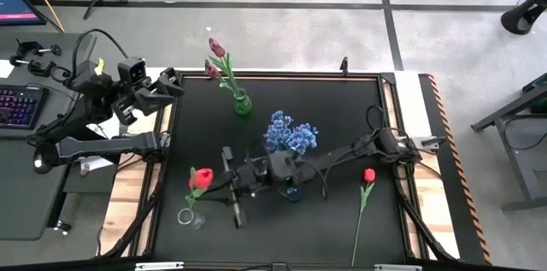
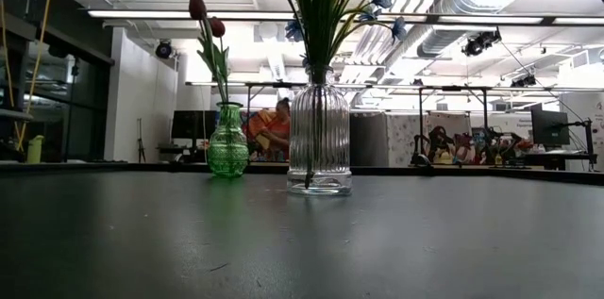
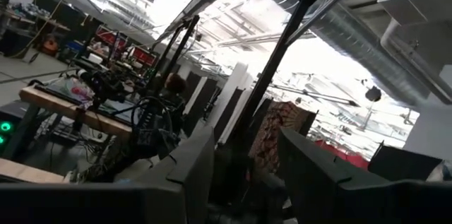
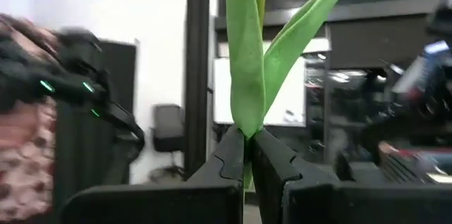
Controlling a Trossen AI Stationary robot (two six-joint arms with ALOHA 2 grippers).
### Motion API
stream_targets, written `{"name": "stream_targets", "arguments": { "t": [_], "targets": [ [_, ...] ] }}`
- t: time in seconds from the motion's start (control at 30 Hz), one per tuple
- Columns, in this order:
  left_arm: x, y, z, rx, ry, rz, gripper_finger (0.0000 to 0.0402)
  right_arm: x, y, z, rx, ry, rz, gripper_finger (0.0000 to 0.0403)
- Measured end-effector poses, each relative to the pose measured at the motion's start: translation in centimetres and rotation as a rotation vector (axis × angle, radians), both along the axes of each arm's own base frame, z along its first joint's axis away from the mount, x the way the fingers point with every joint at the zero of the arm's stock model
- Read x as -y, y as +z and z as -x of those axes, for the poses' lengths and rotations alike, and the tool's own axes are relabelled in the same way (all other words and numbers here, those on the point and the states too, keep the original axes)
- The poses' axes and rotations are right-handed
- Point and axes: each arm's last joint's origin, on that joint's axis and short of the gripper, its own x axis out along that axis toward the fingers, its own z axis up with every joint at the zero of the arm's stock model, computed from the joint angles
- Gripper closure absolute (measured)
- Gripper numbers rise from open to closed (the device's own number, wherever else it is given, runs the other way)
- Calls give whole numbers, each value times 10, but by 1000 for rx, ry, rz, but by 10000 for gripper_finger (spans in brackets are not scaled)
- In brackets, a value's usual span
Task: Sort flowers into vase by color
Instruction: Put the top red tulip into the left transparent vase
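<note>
Bright overhead ceiling lights, glare, blurred wrist views

A glossy green glass bud vase (image 1: 243,103) carries 2 dark maroon tulips (image 1: 217,48). The clear ribbed glass vase (image 2: 319,143) shows blue blossom clusters (image 1: 289,133). 2 bright red tulips (image 1: 202,177) have green stems against the black matte tabletop (image 1: 333,108).

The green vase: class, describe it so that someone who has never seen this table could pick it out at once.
On the black table, look to the far edge, left of the middle. There stands the green vase, small and bulbous, holding dark pink-maroon tulips. It is the only coloured vase; the blue flowers stand in clear ribbed glass.
</note>
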Motion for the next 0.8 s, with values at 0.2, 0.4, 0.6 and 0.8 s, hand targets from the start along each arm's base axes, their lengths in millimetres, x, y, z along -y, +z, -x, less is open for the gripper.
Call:
{"name": "stream_targets", "arguments": {
  "t": [0.2, 0.4, 0.6, 0.8],
  "targets": [
    [0, 0, 0, -2, -1, 14, 259, -13, 0, 0, -44, -54, -14, 403],
    [-2, 0, 0, 6, 50, 23, 259, -18, 16, 3, -129, -152, 30, 403],
    [-2, 0, 0, 6, 51, 24, 259, -24, 23, 6, -128, -182, 45, 403],
    [-2, 0, 0, 8, 72, 32, 259, -30, 11, -1, -80, -150, 9, 403]
  ]
}}
